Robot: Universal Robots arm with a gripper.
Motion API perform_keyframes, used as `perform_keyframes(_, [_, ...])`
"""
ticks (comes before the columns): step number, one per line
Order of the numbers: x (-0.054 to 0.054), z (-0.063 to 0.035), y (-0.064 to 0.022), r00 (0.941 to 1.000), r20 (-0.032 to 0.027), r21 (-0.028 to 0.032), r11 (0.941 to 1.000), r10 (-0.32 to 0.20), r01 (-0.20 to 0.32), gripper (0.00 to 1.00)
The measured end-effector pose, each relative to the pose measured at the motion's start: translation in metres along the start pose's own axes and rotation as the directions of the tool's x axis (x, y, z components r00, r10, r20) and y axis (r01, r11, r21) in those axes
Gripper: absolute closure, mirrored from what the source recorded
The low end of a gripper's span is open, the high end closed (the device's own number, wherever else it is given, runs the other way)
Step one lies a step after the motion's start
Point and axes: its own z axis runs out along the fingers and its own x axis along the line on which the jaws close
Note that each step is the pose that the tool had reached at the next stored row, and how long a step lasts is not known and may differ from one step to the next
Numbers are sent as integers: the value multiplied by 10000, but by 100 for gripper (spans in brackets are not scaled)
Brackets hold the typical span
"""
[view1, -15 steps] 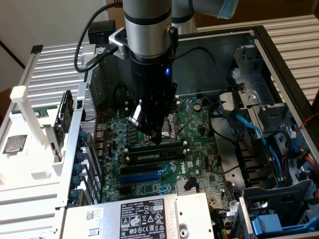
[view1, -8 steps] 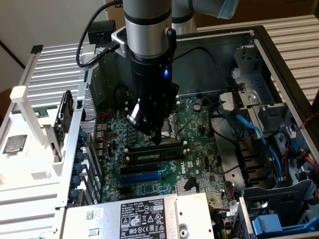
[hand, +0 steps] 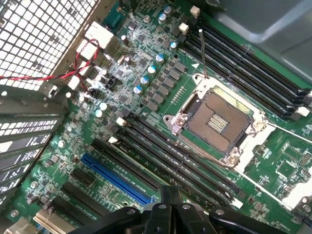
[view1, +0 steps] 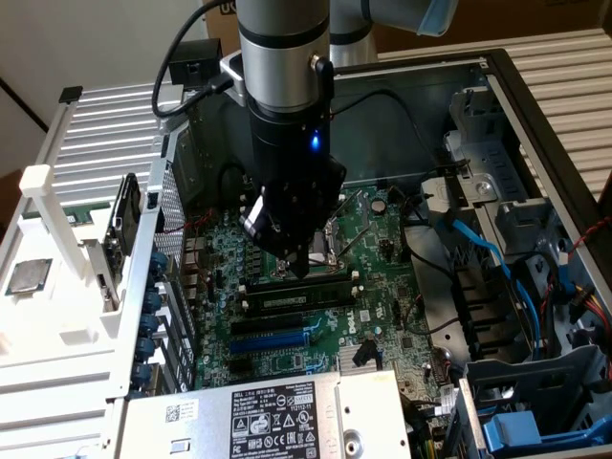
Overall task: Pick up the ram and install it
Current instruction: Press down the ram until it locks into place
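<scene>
Gripper point(view1: 304, 269) clenched, empty, just above mobo slots; ram point(view1: 298, 297) seated in slot nearby.

We see the arm point(view1: 285, 48) as a thick cylinder of brushed silver-grey metal with a black band, and a pale blue cap point(view1: 440, 14) on the joint behind it. A black cable point(view1: 186, 57) loops from higher up to a plug on its side. Below sits a black housing point(view1: 292, 163) with a small blue light point(view1: 314, 143). The gripper point(view1: 301, 263) is black and tapers to narrow fingers; in the wrist view point(hand: 170, 204) its linkages show what may be round pivot screws.
</scene>
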Motion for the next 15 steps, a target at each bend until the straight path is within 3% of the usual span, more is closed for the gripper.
perform_keyframes(8, [0, 0, 0, 9935, -31, -38, 9935, 1134, -1135, 90])
perform_keyframes(15, [0, 0, 0, 9774, -62, -68, 9774, 2111, -2112, 90])
